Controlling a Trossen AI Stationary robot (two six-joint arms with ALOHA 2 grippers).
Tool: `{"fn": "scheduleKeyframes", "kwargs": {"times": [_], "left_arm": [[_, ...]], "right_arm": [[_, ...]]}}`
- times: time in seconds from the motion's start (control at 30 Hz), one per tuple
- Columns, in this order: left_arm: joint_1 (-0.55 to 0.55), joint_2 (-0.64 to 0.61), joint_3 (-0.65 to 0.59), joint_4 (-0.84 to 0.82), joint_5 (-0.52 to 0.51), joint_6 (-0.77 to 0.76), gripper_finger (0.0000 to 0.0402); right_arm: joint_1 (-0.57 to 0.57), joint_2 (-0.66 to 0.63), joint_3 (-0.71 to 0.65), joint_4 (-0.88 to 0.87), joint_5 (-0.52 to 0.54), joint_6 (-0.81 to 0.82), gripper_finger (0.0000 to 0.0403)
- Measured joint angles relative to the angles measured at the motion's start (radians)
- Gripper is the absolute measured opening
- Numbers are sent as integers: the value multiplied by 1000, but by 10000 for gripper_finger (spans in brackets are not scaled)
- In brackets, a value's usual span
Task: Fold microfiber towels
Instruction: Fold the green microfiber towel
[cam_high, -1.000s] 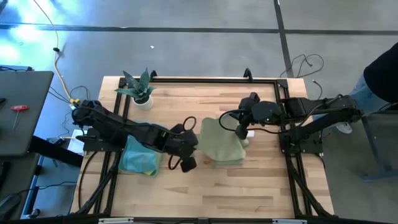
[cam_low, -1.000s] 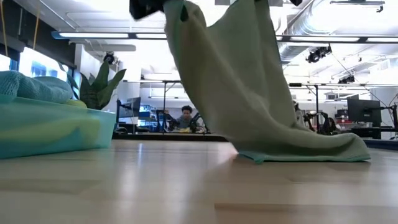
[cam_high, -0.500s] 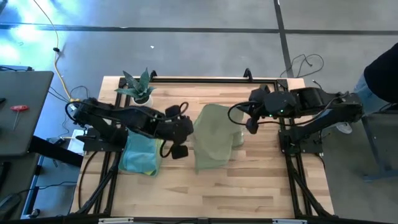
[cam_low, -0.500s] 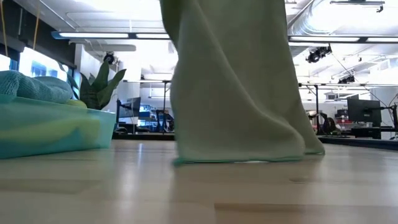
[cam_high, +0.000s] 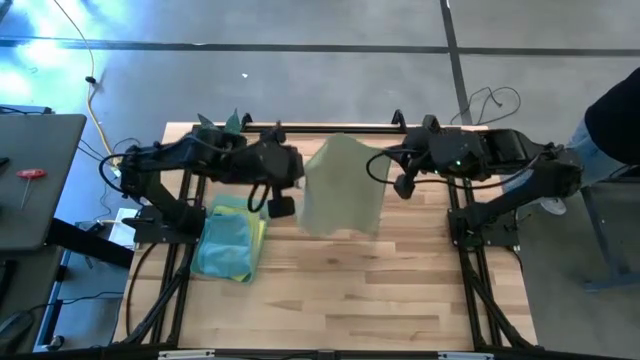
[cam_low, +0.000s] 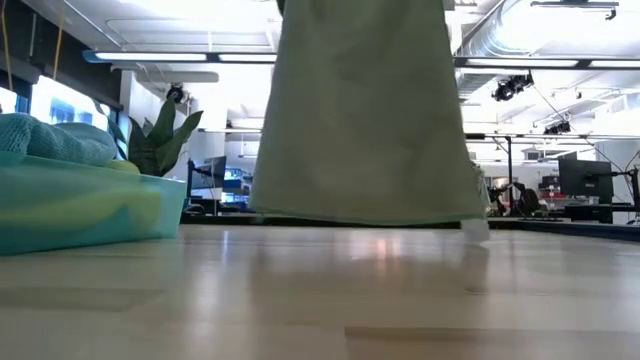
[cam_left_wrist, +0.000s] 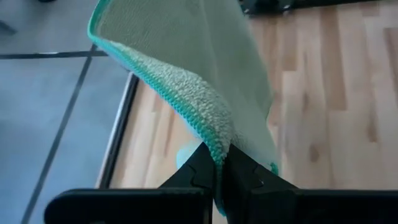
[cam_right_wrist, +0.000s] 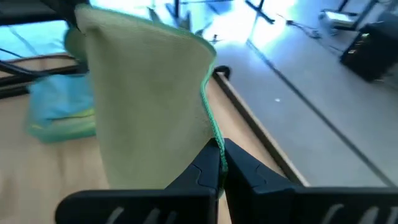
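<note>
A pale green microfiber towel (cam_high: 340, 188) hangs spread between my two grippers over the far half of the table. My left gripper (cam_high: 302, 166) is shut on its upper left corner and my right gripper (cam_high: 386, 160) on its upper right corner. In the low view the towel (cam_low: 360, 110) hangs as a flat sheet, its lower edge (cam_low: 350, 216) just above the tabletop. A stack of teal, blue and yellow towels (cam_high: 228, 245) lies at the table's left. My left gripper pinches the towel's teal-stitched hem (cam_left_wrist: 219, 148) at an upper corner between its two fingers (cam_left_wrist: 200, 169). The fingers slant downward from the table's left. The cloth hangs below the hold. My right gripper pinches the green-stitched hem (cam_right_wrist: 215, 138) at the other upper corner between its two fingers (cam_right_wrist: 239, 163), coming from the table's right and slanting down. The towel stretches away from it toward the left gripper and hangs clear of the table.
A small spiky potted plant (cam_low: 160, 140) stands at the far left, behind my left arm. The stack of towels (cam_low: 80, 200) takes up the left side. A dark frame rail (cam_high: 330, 127) runs along the far edge. A person (cam_high: 612, 110) stands beyond the right side. Bare wood (cam_high: 350, 290) lies near.
Both grippers have risen and gone toward the table's far edge, the left one more and rolling as it went. The green towel, which lay partly bunched on the table, has been lifted clear and now hangs flat between the two held corners.
</note>
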Motion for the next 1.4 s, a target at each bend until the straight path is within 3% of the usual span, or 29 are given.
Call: {"fn": "scheduleKeyframes", "kwargs": {"times": [0.3, 0.5, 0.8, 0.9, 1.07, 1.2, 1.4], "left_arm": [[114, 1, 2, -109, -39, 79, 5], [225, 1, 2, -78, -97, 249, 5], [394, 16, 3, 59, -29, 439, 5], [430, 23, 1, 37, -6, 396, 5], [434, 24, -98, -21, 183, 242, 5], [366, 25, -240, -45, 221, 176, 5], [242, 18, -410, -28, 298, 69, 5]], "right_arm": [[-101, 39, 58, -75, 24, -58, 0], [-188, 39, 59, -56, 33, -103, 0], [-314, 73, 59, 59, 25, -222, 0], [-352, 116, 59, 10, 15, -184, 0], [-342, 195, 59, -138, -13, -115, 0], [-284, 215, 59, -215, -45, -78, 0], [-194, 215, 22, -290, -196, 97, 0]]}}
